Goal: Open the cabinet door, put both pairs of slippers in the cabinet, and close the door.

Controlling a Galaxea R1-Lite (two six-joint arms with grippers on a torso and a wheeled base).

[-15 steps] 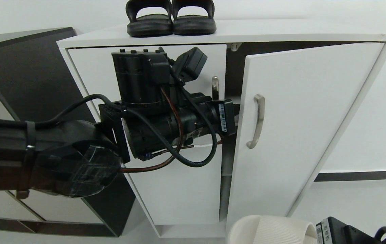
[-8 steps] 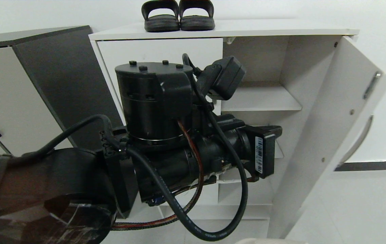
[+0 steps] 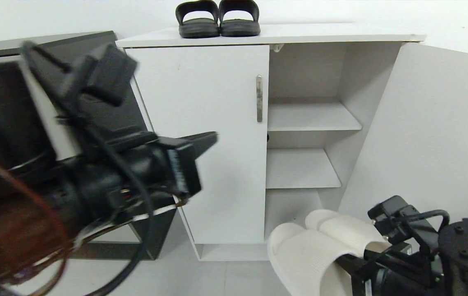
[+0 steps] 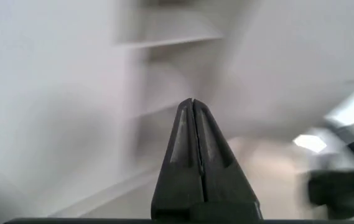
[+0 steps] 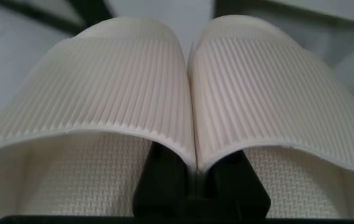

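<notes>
At upper centre of the head view, a pair of black slippers [image 3: 218,18] stands side by side on top of the white cabinet [image 3: 320,39], toes toward the camera, the two touching.

Cabinet: left door [image 3: 209,144] shut flat, with an upright metal handle [image 3: 259,98] at its inner edge. Right door [image 3: 435,135] swung wide open, taking up the right of the frame, inner face toward the camera. Open compartment shows an upper shelf [image 3: 312,117] and a lower shelf [image 3: 301,168], with a bottom space under them.

Lower right of the frame: right gripper [image 3: 353,263] holds a pair of white ribbed slippers [image 3: 320,246], low and in front of the open compartment, outside the cabinet, toes pointing up and toward the shelves. In the right wrist view the jaws are closed on the pair at the seam where the two inner edges meet, under the straps; the slippers sit pressed side by side.

Left half of the frame: left gripper [image 3: 205,142] is in front of the shut left door, apart from the handle, motion-blurred. In the left wrist view its jaws are pressed fully together with nothing between them.

A dark cupboard [image 3: 157,230] stands just beside the cabinet on the left. Pale floor [image 3: 225,279] runs below both.
</notes>
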